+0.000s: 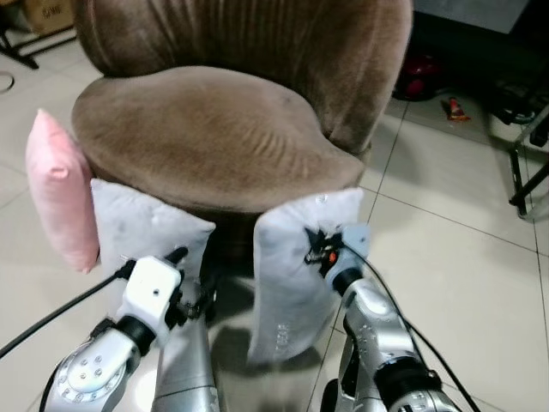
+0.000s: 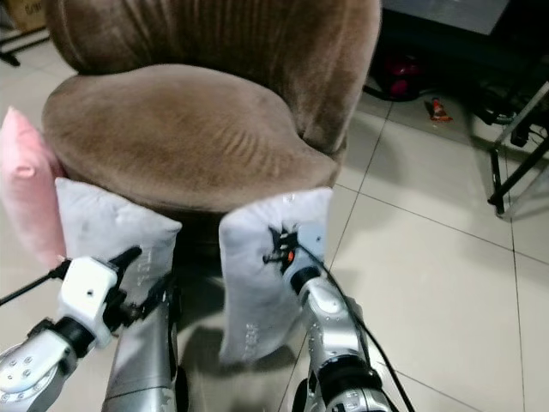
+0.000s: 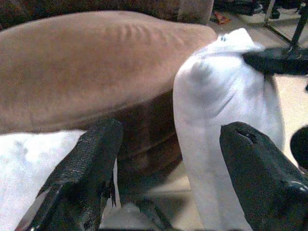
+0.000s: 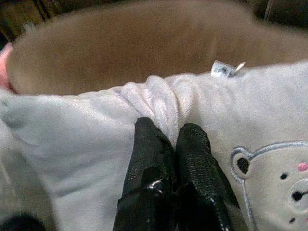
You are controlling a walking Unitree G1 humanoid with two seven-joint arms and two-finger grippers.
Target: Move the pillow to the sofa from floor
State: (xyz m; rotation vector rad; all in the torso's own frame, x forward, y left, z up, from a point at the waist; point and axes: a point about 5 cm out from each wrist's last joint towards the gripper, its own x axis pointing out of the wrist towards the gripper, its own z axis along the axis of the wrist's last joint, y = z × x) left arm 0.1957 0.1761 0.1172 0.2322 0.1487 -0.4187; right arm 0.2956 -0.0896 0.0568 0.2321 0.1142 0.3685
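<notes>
Our right pincer (image 1: pixel 319 246), at frame centre, is pinched shut on a fold of the pillow (image 1: pixel 292 283), while the left pincer (image 1: pixel 184 283) gapes empty; we fear that thin pinch slipping before the sofa (image 1: pixel 214 129).

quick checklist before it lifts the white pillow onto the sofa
1. Grip: right gripper has its fingers pinched together on a fold of the white pillow near its top edge. Ok.
2. How firm the hold is: only a small bunch of fabric sits between the fingers. Cannot tell.
3. Landing spot: the brown sofa seat has nothing lying on it. Ok.
4. Pillow free to rise: its top leans on the seat's front edge, its bottom hangs near the floor. Ok.
5. Left gripper: open, holding nothing, between the second white pillow and the held one. Ok.
6. Pink pillow: leans apart at the sofa's left side. Ok.
</notes>
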